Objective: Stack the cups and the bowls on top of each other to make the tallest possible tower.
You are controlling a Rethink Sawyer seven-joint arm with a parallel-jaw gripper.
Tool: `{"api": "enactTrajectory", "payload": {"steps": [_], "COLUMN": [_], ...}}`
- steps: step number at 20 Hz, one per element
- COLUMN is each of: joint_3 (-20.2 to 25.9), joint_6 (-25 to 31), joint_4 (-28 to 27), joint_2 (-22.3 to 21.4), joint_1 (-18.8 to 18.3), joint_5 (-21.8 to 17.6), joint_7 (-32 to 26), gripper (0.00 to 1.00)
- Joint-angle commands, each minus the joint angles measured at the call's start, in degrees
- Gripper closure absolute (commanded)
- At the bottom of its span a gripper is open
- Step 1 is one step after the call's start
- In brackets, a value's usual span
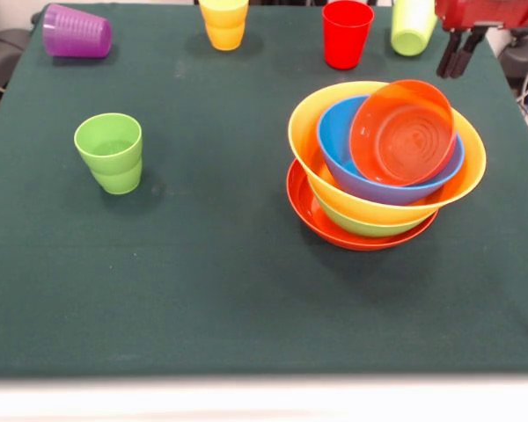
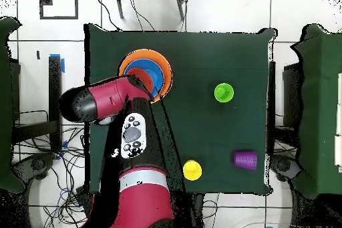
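Nested bowls point(image 1: 385, 167), small orange one point(image 1: 401, 132) tilted.

- Bright, even light falls from above in the front view; the green tablecloth point(image 1: 202, 290) is evenly lit.
- Soft, short shadows lie just beside the light green cup point(image 1: 110, 151) and under the bowl stack.
- Glossy highlights glint on the small orange bowl point(image 1: 401, 132) and the red-orange bowl point(image 1: 317, 215).
- The table's near edge is washed out white.
- In the overhead view the floor is bright.
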Motion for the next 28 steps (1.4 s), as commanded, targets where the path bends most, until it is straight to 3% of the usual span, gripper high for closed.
{"api": "enactTrajectory", "payload": {"steps": [1,6,10,13,28], "joint_3": [6.4,7.0,7.7,8.1,10.2], "joint_6": [7.5,9.2,6.2,3.6,4.3], "joint_4": [0.3,-1.0,-2.3,-2.4,-8.0], "joint_2": [0.5,-0.4,-0.4,0.4,3.7], "joint_1": [-1.3,-1.8,-2.2,-2.6,-4.9], "joint_5": [1.3,1.4,-0.4,-1.4,-4.8], "joint_7": [-4.0,-5.7,-7.7,-7.9,-11.4], "gripper": [1.0,1.0,1.0,1.0,1.0]}}
